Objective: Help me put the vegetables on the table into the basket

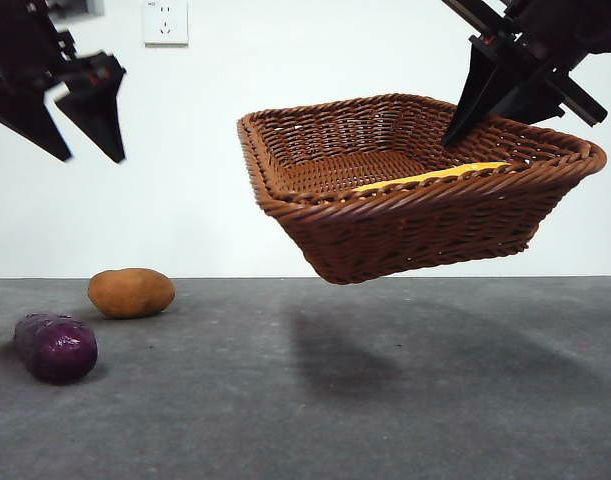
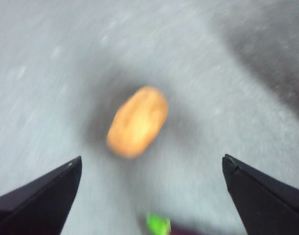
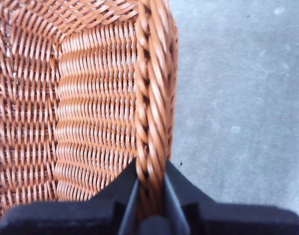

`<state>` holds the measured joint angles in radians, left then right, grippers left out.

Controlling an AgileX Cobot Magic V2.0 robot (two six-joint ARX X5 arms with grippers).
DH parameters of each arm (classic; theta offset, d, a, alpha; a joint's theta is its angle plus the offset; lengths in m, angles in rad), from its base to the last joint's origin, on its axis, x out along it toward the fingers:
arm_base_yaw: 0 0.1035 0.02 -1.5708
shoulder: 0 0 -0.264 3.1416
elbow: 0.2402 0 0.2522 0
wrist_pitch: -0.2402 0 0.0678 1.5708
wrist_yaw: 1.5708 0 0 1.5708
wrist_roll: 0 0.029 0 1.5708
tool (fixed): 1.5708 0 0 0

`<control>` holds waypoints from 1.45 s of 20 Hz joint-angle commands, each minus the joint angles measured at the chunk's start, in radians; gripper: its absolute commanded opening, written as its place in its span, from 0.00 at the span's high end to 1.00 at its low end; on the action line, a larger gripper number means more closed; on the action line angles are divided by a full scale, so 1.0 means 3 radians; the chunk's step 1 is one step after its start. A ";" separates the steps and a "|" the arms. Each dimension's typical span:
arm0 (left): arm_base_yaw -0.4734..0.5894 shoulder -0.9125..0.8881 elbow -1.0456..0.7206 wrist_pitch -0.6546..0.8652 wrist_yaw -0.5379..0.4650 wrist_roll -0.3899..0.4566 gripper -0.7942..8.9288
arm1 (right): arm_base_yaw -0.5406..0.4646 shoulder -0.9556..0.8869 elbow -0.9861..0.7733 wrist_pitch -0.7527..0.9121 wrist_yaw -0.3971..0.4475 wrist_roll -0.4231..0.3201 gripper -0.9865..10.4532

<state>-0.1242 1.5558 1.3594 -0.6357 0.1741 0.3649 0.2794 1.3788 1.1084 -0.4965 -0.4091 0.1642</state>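
Observation:
My right gripper (image 1: 485, 95) is shut on the rim of the wicker basket (image 1: 405, 215) and holds it tilted in the air above the table; the right wrist view shows the jaws clamped on the braided rim (image 3: 153, 122). A yellow corn cob (image 1: 435, 176) lies inside the basket. The orange-brown potato (image 1: 131, 292) and the purple eggplant (image 1: 55, 346) lie on the table at the left. My left gripper (image 1: 70, 125) is open, high above them; in its wrist view the potato (image 2: 138, 121) lies below between the jaws (image 2: 151, 169).
The dark grey table (image 1: 385, 400) lies under the basket, with the basket's shadow on it. A white wall with a socket (image 1: 165, 22) stands behind.

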 commanded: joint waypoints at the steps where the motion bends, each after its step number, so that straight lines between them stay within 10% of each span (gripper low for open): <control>1: 0.0020 0.0301 0.0013 0.0186 0.0244 0.0448 0.42 | 0.0000 -0.0008 -0.0001 0.0056 -0.0038 -0.0041 0.92; 12: 0.0141 0.1699 0.1204 -0.0202 0.0629 0.0910 0.40 | 0.0000 -0.0008 -0.0001 0.0058 -0.0047 -0.0153 0.92; 29: 0.0317 0.2032 0.1204 -0.0200 0.0818 0.1041 0.40 | 0.0001 -0.0008 -0.0001 0.0095 -0.0048 -0.0153 0.92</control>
<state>-0.0334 2.1399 1.7245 -0.6903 0.4110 0.6651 0.2794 1.3788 1.1084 -0.4847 -0.4118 0.1150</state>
